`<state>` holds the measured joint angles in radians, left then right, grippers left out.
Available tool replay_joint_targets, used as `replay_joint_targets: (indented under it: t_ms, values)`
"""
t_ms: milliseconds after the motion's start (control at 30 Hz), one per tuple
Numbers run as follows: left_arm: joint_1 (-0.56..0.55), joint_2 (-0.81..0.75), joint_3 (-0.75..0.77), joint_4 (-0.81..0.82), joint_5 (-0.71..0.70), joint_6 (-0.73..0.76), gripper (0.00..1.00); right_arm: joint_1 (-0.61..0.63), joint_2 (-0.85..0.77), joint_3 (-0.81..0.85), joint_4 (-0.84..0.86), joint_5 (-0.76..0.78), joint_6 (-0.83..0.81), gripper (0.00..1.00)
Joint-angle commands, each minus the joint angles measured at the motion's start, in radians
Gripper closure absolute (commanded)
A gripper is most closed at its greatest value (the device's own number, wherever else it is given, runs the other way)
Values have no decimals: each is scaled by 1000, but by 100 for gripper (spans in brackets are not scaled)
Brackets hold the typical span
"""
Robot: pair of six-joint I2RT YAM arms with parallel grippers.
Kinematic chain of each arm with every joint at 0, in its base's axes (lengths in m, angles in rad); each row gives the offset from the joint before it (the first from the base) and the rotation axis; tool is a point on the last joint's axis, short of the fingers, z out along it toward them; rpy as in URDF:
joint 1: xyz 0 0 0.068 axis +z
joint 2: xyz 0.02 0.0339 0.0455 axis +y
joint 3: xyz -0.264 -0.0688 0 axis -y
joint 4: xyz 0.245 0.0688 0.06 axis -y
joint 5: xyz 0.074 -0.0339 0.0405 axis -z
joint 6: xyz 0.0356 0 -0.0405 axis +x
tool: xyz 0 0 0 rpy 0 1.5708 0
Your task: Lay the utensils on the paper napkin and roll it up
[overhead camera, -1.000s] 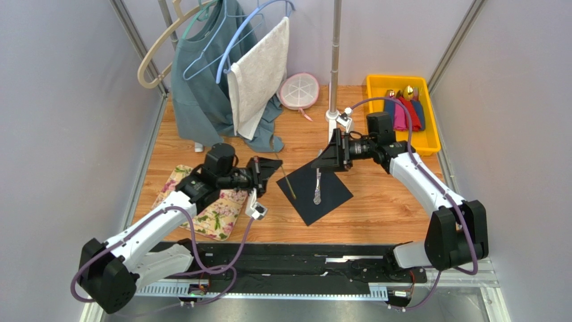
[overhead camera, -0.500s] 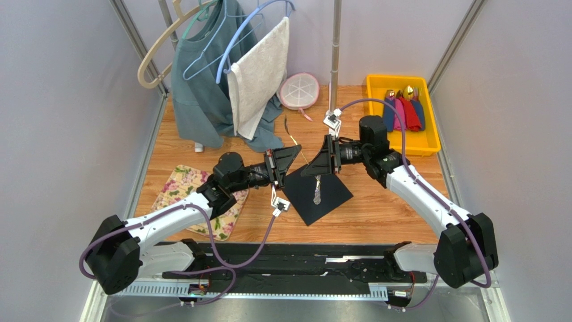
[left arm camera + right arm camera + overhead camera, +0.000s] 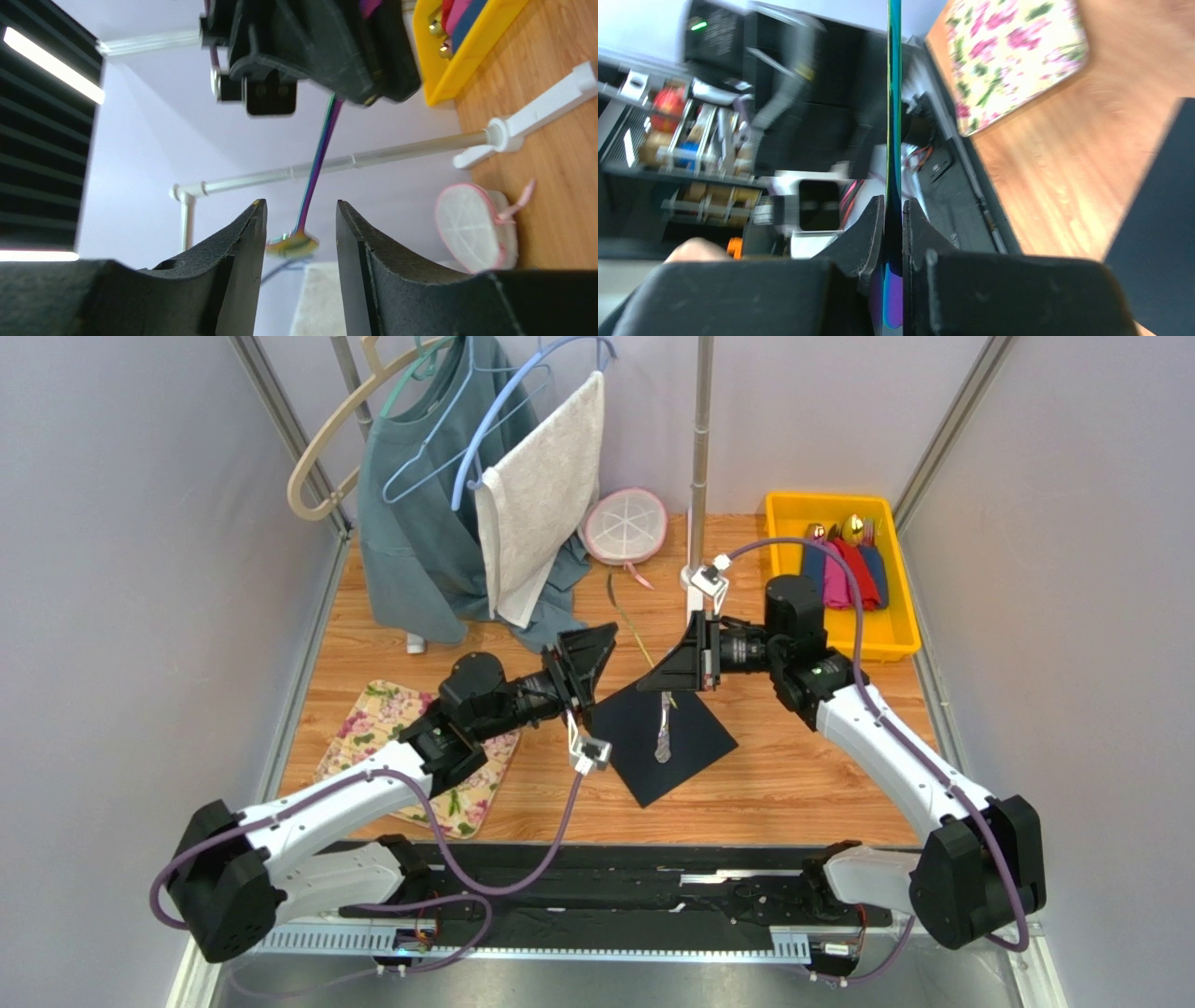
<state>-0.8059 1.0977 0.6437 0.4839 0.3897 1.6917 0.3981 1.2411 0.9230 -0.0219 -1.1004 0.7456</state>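
Rolled napkins (image 3: 846,571) in yellow bin (image 3: 899,639)

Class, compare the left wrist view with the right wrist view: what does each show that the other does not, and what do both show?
Left wrist only: the bowl of the spoon, the yellow tray, the pink-rimmed dish, the white pole. Right wrist only: the floral mat, the black napkin. Both: the spoon's iridescent handle, the right gripper shut on it, the wooden table.

Black paper napkin (image 3: 694,753) flat, one slim utensil (image 3: 662,731) on it; iridescent spoon (image 3: 317,164) aloft in right claw (image 3: 894,206).
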Motion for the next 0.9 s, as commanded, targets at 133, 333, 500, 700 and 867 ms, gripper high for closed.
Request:
replay_joint_targets:
  t_ms: [133,333,500,700,867]
  values:
    - [-1,-86,517,-671,-305,-930,46,-94,-110,151,-243,393,-204,100]
    - [187,121,884,-972,-197,-1881,53,-32,-207,146,-270,690,-284,100]
    - [197,160,817,-804,21,-2208,64,131,-267,126,-285,1028,-397,100]
    - [114,220,734,-635,43,-2391,66,191,-252,114,-297,1211,-348,100]
    - [76,267,711,-527,-3,-2480,66,223,-239,117,-293,1281,-347,100]
